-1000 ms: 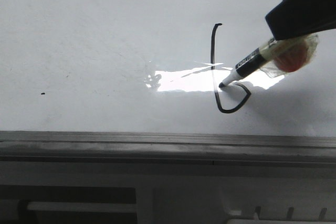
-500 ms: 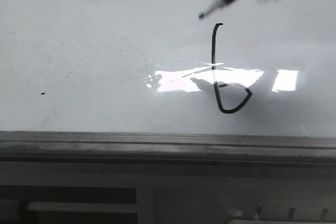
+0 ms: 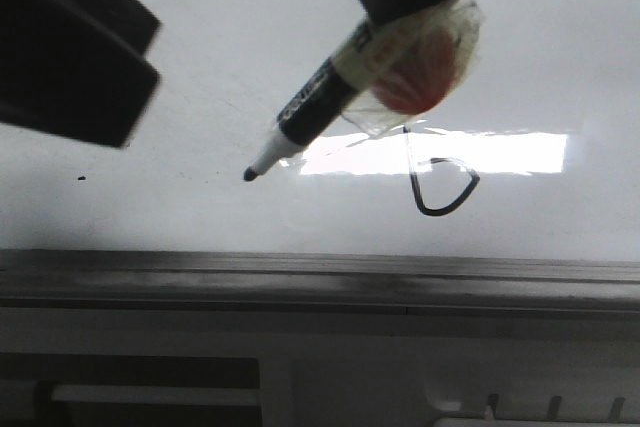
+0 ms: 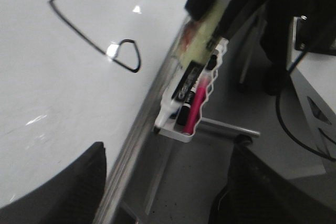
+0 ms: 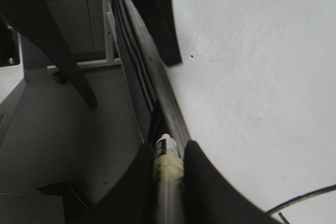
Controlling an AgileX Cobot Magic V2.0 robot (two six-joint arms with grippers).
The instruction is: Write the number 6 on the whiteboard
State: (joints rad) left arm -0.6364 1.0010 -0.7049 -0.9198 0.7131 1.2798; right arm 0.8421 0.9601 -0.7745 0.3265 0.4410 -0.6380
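Whiteboard lies flat and glossy, a bright rectangular glare across it and a dull grey metal frame along its near edge. Number 6 sits right of centre, a thin black line with an angular loop; its stem is partly hidden behind the marker. Right gripper is clamped on that tape-wrapped marker, tip down just above the board. Left gripper shows only dark blurred fingers, spread apart and empty. Grey floor below.
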